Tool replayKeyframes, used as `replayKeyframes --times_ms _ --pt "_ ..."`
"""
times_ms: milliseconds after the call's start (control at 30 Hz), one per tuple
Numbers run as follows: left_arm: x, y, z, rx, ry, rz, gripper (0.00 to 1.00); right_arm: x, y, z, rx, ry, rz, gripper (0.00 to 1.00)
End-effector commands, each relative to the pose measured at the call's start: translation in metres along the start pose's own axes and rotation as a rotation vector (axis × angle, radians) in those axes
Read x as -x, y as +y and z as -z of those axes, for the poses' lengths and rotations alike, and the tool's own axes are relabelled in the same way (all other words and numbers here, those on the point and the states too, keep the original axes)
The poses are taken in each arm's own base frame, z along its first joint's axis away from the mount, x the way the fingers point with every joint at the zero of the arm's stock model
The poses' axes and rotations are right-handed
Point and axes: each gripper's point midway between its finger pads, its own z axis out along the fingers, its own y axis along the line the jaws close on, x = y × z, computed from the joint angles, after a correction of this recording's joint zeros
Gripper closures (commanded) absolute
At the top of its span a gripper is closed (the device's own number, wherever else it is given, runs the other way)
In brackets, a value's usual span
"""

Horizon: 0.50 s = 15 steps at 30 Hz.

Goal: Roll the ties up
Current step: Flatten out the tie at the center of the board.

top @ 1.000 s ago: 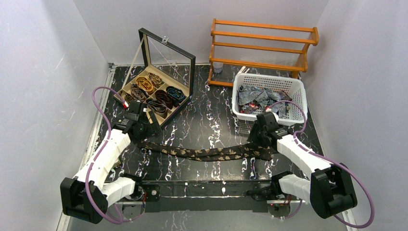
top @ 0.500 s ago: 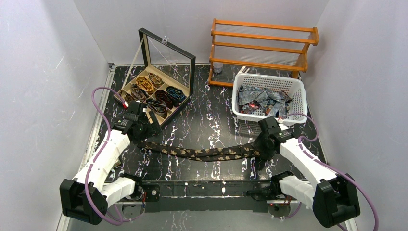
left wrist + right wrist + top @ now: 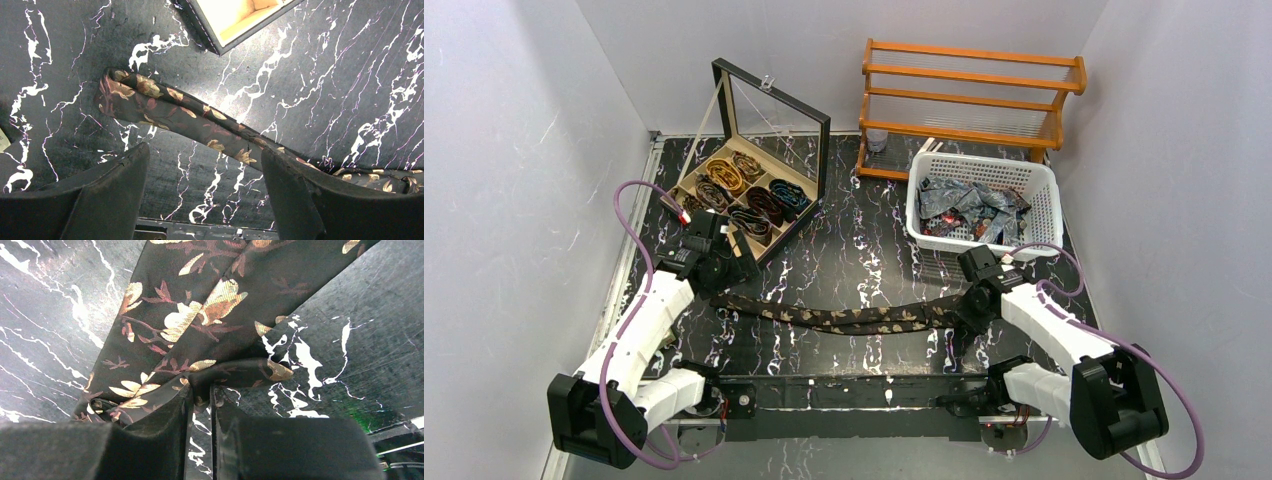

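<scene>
A dark tie (image 3: 854,318) with gold floral spots lies stretched across the black marbled table between both arms. In the left wrist view its narrow end (image 3: 150,97) rests flat on the table just beyond my left gripper (image 3: 205,150), which hangs open above it, touching nothing. My left gripper (image 3: 724,275) sits at the tie's left end. My right gripper (image 3: 969,305) is at the wide end. In the right wrist view my right gripper (image 3: 201,390) is shut on a folded edge of the tie (image 3: 200,315), with fabric pinched at the fingertips.
An open tie box (image 3: 794,228) with several coiled ties (image 3: 749,195) stands at the back left, close behind the left gripper. A white basket (image 3: 984,170) of loose ties (image 3: 969,205) sits behind the right arm. A wooden rack (image 3: 969,90) stands at the back.
The right gripper has shifted slightly right and toward the near edge, and its jaws have shut on the tie's wide end. The left arm has not moved.
</scene>
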Motion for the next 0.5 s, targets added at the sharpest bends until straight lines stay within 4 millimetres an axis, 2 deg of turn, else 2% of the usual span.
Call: replayKeyframes --times_ms 0,167,267,367,467 --pt "0.004 0.002 0.009 0.001 -0.019 -0.004 0.21 0.018 0.009 0.018 0.034 -0.069 0.019 0.81" --pt "0.004 0.002 0.009 0.003 -0.016 -0.005 0.21 0.041 0.019 0.028 0.035 -0.143 0.090 0.80" --pt "0.004 0.003 0.009 0.008 -0.017 -0.005 0.21 0.048 0.020 0.026 0.005 -0.158 0.130 0.79" --pt "0.004 0.004 0.009 0.012 -0.015 -0.009 0.21 0.043 0.021 0.017 -0.008 -0.129 0.178 0.67" --pt "0.004 0.005 0.010 0.019 -0.015 -0.016 0.21 0.039 0.022 0.019 -0.018 -0.092 0.188 0.51"
